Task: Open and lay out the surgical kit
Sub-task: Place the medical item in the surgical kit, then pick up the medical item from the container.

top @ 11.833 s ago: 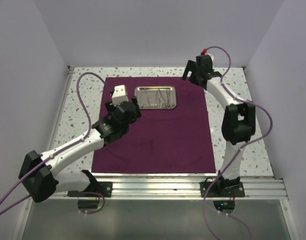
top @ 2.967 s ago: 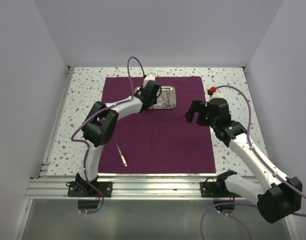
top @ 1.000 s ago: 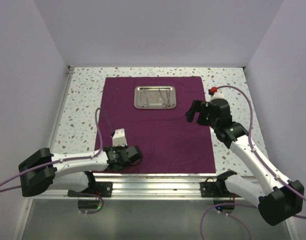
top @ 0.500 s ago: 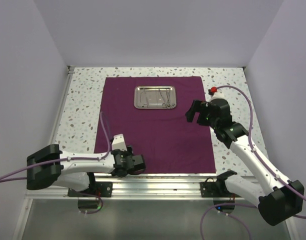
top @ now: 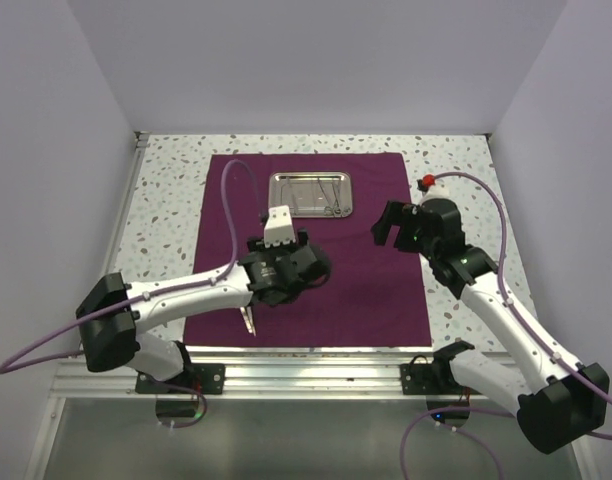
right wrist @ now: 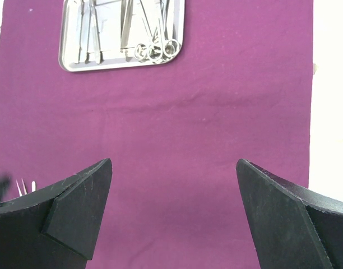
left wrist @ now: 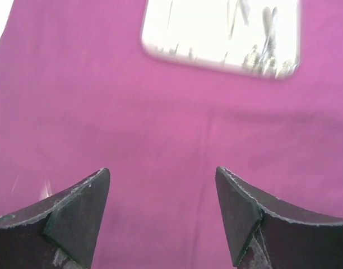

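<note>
Cloth (top: 366, 290): opened and lying flat on the table (top: 166, 200), with no fold covering the contents. Judgement: the unwrapping is done and the laying out has barely begun.

Tray (top: 272, 195): sits on the cloth straight ahead of your left gripper (left wrist: 161, 174) and well apart from it. From your right gripper (right wrist: 174, 162) it is ahead and to the left. It holds several slim steel tools side by side. The ring-handled tools (right wrist: 156, 51) are bunched at the corner nearest the right gripper; they may be scissors or clamps, I can't separate them at this size.

Tweezers (top: 247, 320): one of the two pieces out of the tray. They lie on the cloth just behind the left gripper, under its wrist, toward the arm bases. Likely reason for the spot: with the tray at the far end, the whole near stretch of cloth is bare, so you can set pieces there in a row, starting at the left.

Left gripper: fingers wide apart with nothing between them. It hovers above bare cloth, touches nothing, and points at the tray. This reads as lined up for the next pick.

Right gripper: fingers also spread wide and empty, hanging over the right part of the cloth. There it is out of the left arm's path, yet within reach of the tray's ring-handle corner.

Next move, judged: you'll need a narrow, low pinch on one thin tool, without dragging its neighbours or skidding the tray.
</note>
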`<state>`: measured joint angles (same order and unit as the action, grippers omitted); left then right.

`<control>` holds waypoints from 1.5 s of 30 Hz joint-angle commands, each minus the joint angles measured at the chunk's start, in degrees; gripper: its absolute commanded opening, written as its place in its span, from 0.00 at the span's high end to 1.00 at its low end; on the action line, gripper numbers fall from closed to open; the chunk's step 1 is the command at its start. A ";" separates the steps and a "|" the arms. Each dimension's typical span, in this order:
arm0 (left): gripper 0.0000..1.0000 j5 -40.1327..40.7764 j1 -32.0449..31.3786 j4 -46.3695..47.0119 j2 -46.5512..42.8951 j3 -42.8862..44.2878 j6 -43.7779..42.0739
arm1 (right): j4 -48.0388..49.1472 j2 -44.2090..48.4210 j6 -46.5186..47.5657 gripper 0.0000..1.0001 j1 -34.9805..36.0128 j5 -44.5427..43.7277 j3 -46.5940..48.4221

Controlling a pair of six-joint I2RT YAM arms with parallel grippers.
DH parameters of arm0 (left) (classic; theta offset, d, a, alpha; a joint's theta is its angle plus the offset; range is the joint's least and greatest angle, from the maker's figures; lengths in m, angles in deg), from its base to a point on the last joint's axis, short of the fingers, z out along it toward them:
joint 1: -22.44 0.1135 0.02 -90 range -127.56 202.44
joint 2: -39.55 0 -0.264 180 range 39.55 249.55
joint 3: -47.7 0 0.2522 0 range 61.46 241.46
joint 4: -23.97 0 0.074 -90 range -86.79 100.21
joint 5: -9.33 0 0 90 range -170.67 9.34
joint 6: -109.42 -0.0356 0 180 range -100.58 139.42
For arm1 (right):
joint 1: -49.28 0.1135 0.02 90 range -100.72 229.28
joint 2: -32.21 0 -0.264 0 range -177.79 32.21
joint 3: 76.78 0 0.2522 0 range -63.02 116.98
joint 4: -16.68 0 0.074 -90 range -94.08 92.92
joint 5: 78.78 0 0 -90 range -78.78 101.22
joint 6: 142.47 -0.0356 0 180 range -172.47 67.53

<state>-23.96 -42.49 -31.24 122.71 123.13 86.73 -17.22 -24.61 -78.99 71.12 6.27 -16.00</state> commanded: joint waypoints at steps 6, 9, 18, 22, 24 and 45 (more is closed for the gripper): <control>0.20 -24.17 20.87 43.84 11.04 9.29 -43.91 | 0.80 1.27 -0.02 0.04 0.30 0.73 -0.44; 0.20 -27.61 22.65 41.63 22.46 18.54 -48.04 | 0.98 1.45 0.24 0.04 0.30 1.78 -0.53; 0.21 -34.56 29.41 36.09 41.56 37.73 -47.89 | 1.68 1.27 0.42 0.03 0.39 3.90 -0.62; 0.26 -36.75 30.47 36.79 44.10 37.21 -47.09 | 1.42 -0.04 0.24 0.03 0.39 3.90 -0.27; 0.27 -38.16 30.47 37.58 44.99 36.60 -47.09 | 1.60 -0.66 0.16 0.03 0.39 4.07 -0.18; 1.00 -37.64 30.39 36.27 52.02 37.56 -46.30 | 1.60 -2.33 -0.11 0.03 0.39 2.84 0.17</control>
<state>-61.97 -12.13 6.48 172.58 159.28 40.83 -17.13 -26.73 -78.99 71.39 9.24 -16.65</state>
